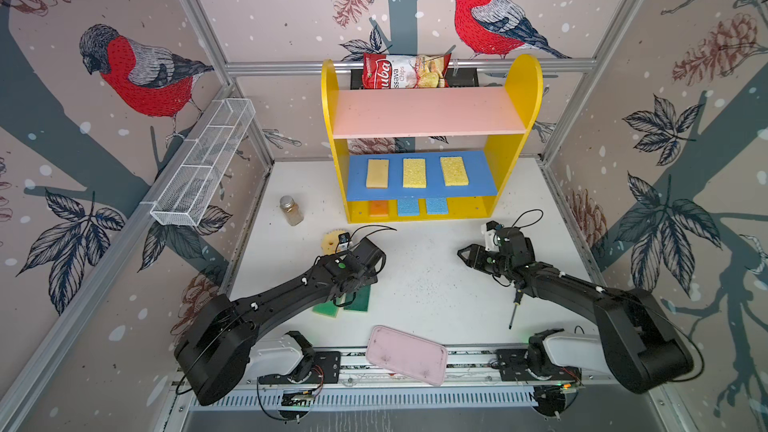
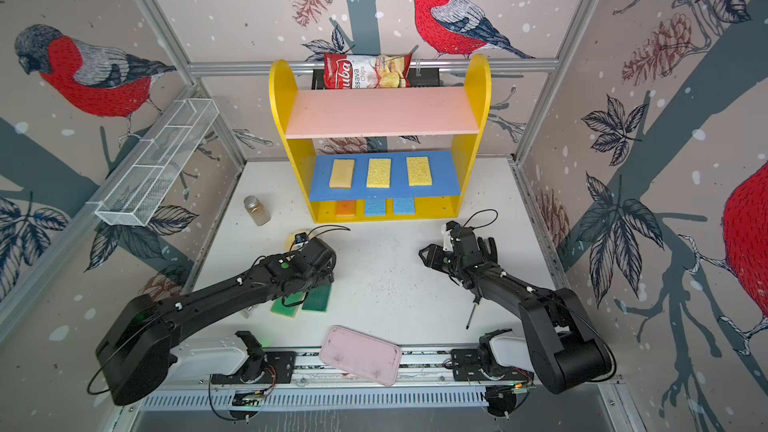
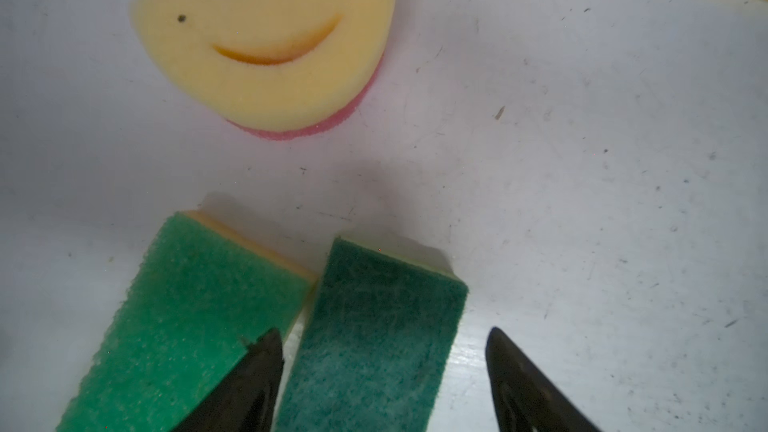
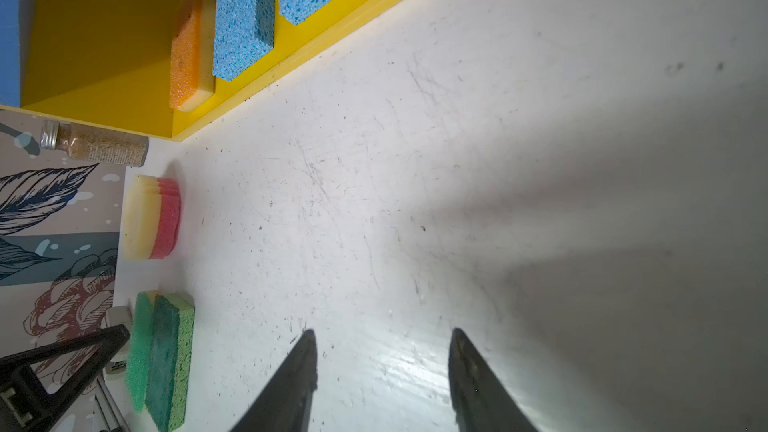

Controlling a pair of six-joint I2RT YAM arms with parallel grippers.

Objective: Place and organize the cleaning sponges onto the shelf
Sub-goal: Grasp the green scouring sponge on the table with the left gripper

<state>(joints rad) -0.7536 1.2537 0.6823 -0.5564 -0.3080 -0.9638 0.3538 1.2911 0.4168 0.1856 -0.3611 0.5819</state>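
Six sponges (image 1: pixel 414 173) logged on the shelf (image 1: pixel 521 89): three on blue board (image 1: pixel 357 178), three on base (image 1: pixel 469 210). Outstanding on table (image 1: pixel 415 284): two green sponges (image 3: pixel 199 305), smiley sponge (image 3: pixel 266 35). I noted left gripper (image 3: pixel 382 332) jaws apart, seemingly straddling the darker green; right gripper (image 4: pixel 383 331) apart, empty.

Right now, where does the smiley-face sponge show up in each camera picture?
Top view: smiley-face sponge on the table, left of centre, half hidden by the left arm.
Top view: same spot, only a sliver showing.
Left wrist: face up, just beyond the dark green sponge.
Right wrist: edge-on, between the spice jar and the dark green sponge.
Shared landmark: the dark green sponge, in all four.
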